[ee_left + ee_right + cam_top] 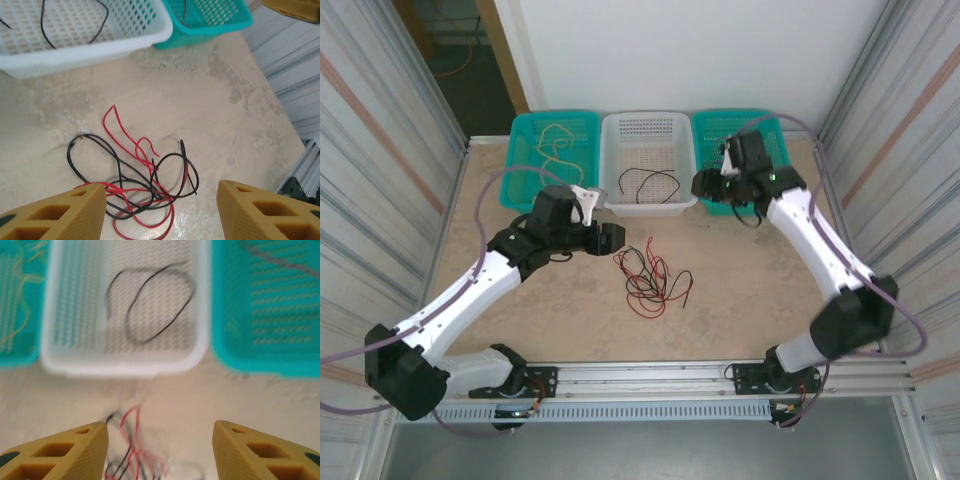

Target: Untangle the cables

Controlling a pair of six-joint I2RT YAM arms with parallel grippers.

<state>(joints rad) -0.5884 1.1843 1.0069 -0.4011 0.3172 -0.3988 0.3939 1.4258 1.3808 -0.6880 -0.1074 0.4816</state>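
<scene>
The red and black cables (648,278) lie tangled on the table (750,290), on the near side of the white basket (645,208). The heap runs far to near, with one red end pointing toward the basket. The left claw (610,237) is just left of the heap's far end, fingers spread and empty. The right claw (705,185), also spread and empty, is by the basket's right corner, well apart.
</scene>
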